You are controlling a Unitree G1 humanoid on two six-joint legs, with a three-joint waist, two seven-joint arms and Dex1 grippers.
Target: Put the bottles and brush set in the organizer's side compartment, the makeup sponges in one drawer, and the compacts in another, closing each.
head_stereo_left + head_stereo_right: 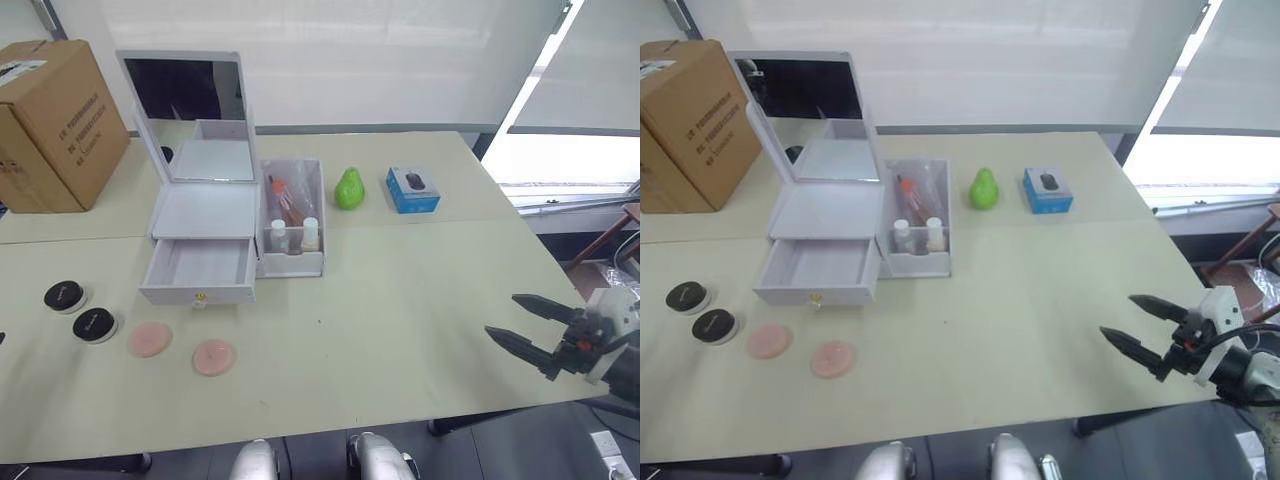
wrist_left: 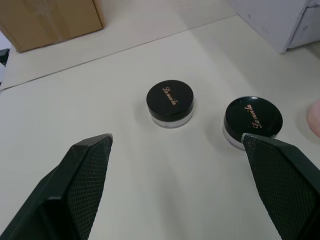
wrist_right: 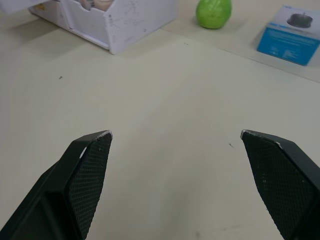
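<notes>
A pale table (image 1: 400,300) stands before blinds, its right half bare but for a green pear and a small blue box at the back. The organizer (image 1: 205,215) has its drawer (image 1: 200,268) open, bottles (image 1: 295,235) in the side compartment. The left gripper (image 2: 175,145), fingers apart, hovers near two black compacts (image 2: 170,102); the right gripper (image 1: 525,325), fingers apart, hangs at the right edge, well apart from the sponges (image 1: 180,347).

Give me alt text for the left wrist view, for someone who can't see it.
Two round compacts with black lids, one farther and one nearer the open left gripper, sit apart on a pale table. A cardboard box and a corner of the white organizer lie beyond.
</notes>
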